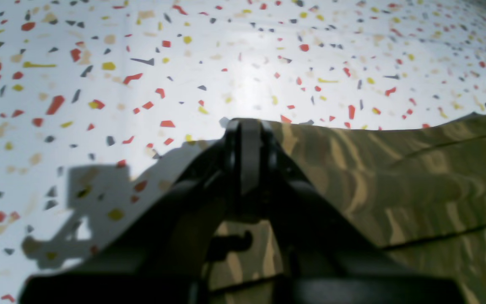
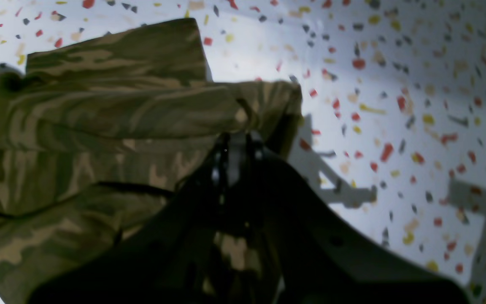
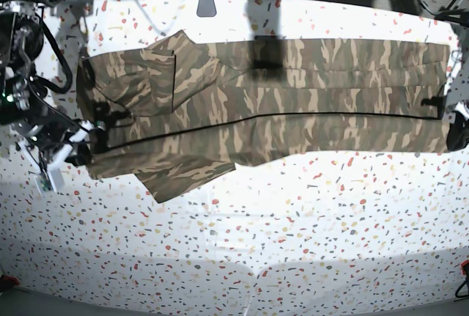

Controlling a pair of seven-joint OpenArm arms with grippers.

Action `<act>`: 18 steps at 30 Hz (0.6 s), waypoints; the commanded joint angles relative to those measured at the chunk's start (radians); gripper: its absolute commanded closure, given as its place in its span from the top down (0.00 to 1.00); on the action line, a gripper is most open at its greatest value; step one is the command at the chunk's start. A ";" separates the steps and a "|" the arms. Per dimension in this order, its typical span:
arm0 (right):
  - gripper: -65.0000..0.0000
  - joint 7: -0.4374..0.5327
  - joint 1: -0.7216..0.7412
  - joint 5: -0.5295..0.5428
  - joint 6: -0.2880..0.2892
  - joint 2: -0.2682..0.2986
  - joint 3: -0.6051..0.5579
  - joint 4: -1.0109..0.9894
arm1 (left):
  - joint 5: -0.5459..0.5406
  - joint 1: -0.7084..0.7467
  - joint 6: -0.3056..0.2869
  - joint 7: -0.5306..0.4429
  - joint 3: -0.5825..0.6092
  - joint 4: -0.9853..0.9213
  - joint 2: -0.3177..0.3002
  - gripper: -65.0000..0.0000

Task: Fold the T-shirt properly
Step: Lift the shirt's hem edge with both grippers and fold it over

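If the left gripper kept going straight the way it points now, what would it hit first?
Nothing but bare table, as far as the wrist view shows. The left gripper, shut on the T-shirt's edge, points past it; depth is unclear.

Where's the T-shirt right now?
In the base view the T-shirt is stretched across the table's far half, between the right gripper and left gripper.

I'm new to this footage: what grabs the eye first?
A long camouflage T-shirt stretches across the far half of the speckled table, one sleeve sticking out at the near left. Each tool, left and right, is shut on one end of it.
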 commanded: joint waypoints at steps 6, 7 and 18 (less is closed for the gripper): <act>0.00 0.022 -0.069 0.018 0.050 0.019 0.059 0.019 | -0.018 0.106 0.000 0.014 -0.102 0.112 -0.004 0.00; 0.00 0.025 -0.083 0.018 0.051 0.019 0.061 0.019 | -0.018 0.124 0.000 0.014 -0.111 0.119 0.005 0.00; 0.00 0.087 -0.181 0.013 0.051 0.019 0.061 0.018 | 0.144 0.185 0.000 -0.010 -0.142 0.119 0.148 0.00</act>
